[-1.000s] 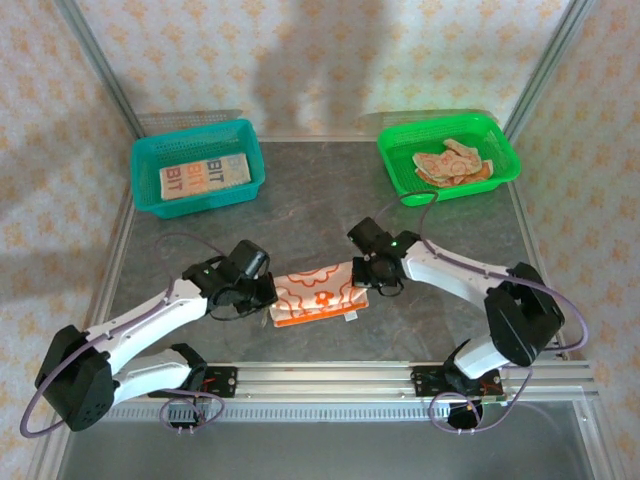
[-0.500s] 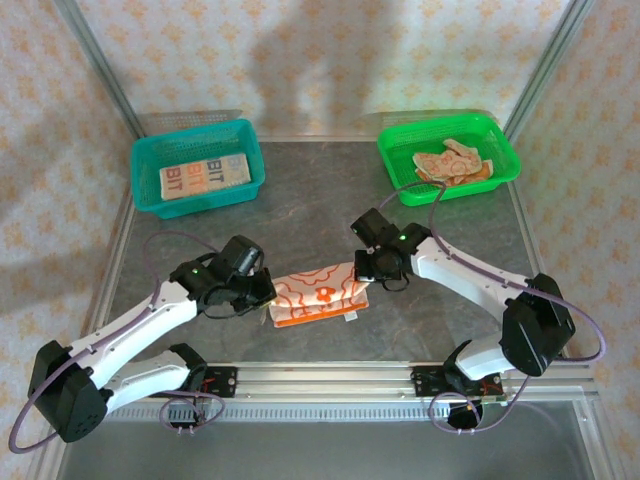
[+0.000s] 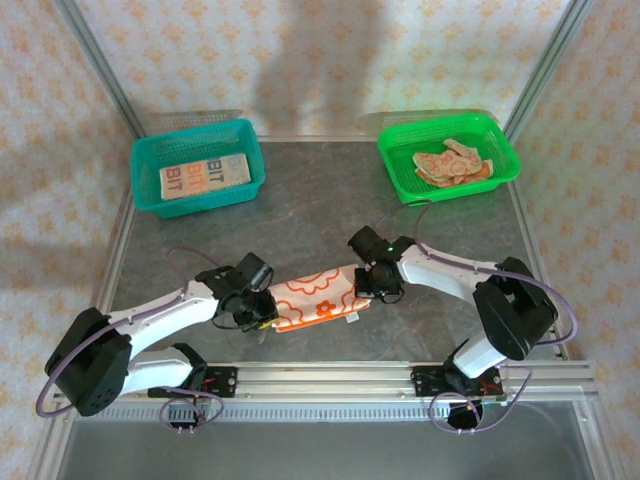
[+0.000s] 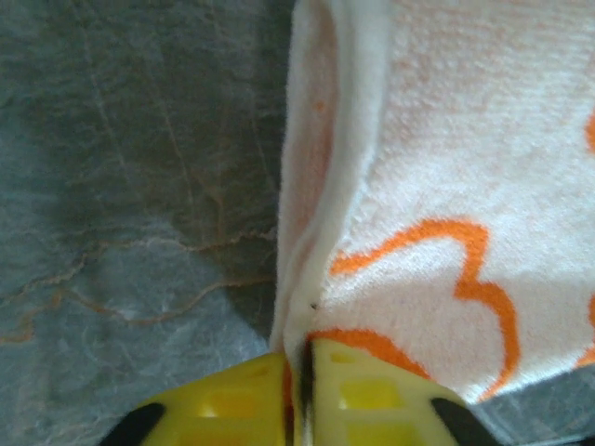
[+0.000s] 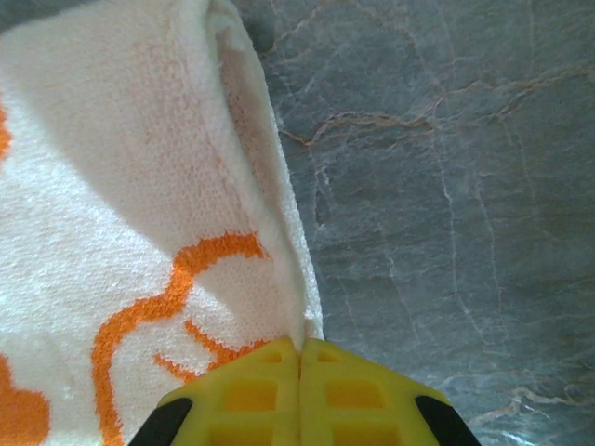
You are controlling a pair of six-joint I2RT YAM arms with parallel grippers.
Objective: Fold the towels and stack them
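A cream towel with orange flower outlines (image 3: 315, 297) lies folded into a long strip on the grey table, between my two arms. My left gripper (image 3: 262, 312) is shut on the towel's left end (image 4: 316, 232), its yellow fingers (image 4: 363, 390) pinching the folded edge. My right gripper (image 3: 366, 283) is shut on the towel's right end (image 5: 139, 204), the yellow fingers (image 5: 344, 390) closed on the corner. A striped lettered towel (image 3: 204, 177) lies folded in the teal basket (image 3: 145, 160). Crumpled orange-and-cream towels (image 3: 452, 162) sit in the green basket (image 3: 400, 170).
The grey marble-patterned table (image 3: 310, 210) stretches between the baskets at the back corners. A metal rail (image 3: 330, 378) runs along the near edge, and frame posts stand at both back corners.
Both grippers have lowered toward the table with the towel's ends. The strip has been laid flatter, with its flower pattern facing up and its near edge pulled forward.
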